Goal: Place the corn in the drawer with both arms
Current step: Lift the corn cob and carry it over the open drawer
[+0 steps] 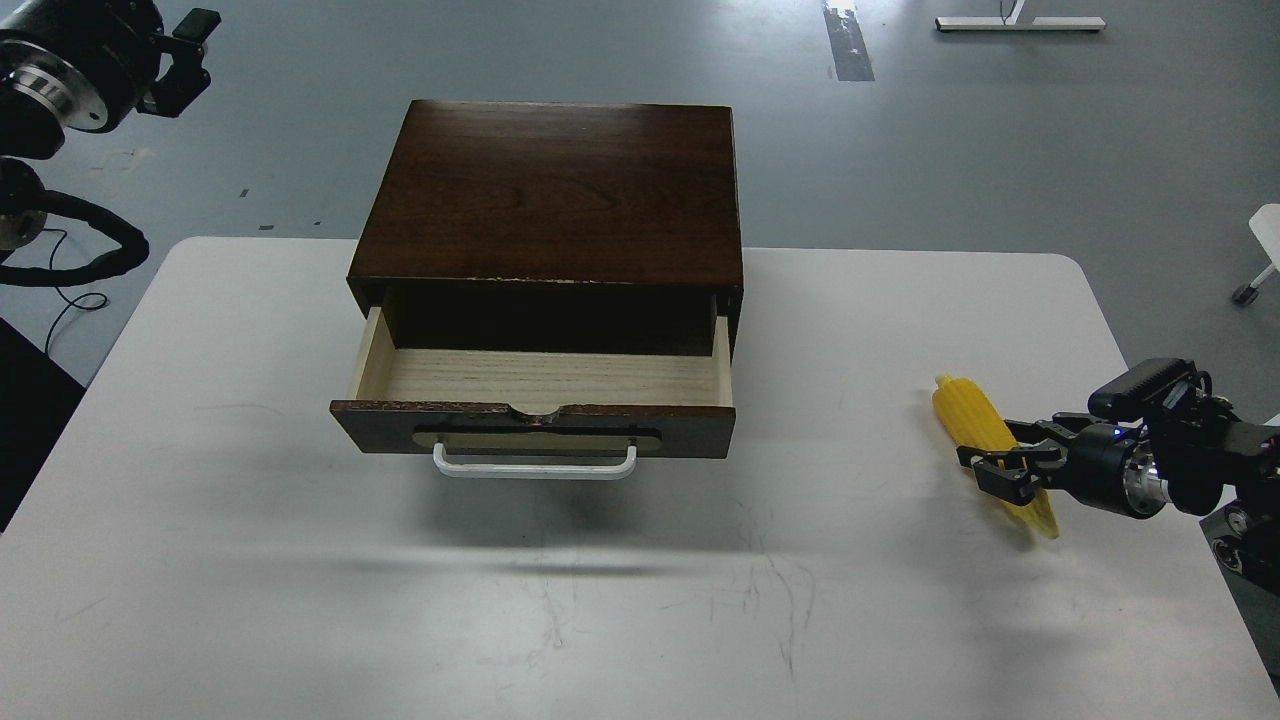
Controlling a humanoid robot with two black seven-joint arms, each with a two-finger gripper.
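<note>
**A:** Standing where, as far as the task goes?

**B:** Roughly at the midpoint, judging by the layout. Drawer (pixel 545 375) already sitting pulled out of the dark wooden cabinet (pixel 555 190), pale wood floor showing bare, white bar handle (pixel 535 463) facing the viewer. Nothing lying inside yet.

**A:** And the corn?

**B:** Lying — or just lifting, hard to say which — on the white table (pixel 250 560), well off to the right of the drawer. Corn (pixel 968 415) pointing its blunt end away and its tapered tip toward the near edge, slanting a little.

**A:** Being held?

**B:** Looking that way. Right gripper (pixel 1000 470) reaching in from the right edge, black fingers closing around the lower half of the cob, one above and one below. Appearing clamped on it rather than merely beside it, though whether squeezing firmly cannot be told from this angle.

**A:** Left side doing what?

**B:** Hanging high in the far left corner, well away from table and cabinet. Left gripper (pixel 185 60) showing dark and small against the grey floor — fingers not separable, so spread or pinched cannot be told. Touching nothing.

**A:** Remaining, then?

**B:** Carrying the cob leftward across the table, lowering it into the open compartment, letting go — and probably pushing the front shut afterward.
</note>
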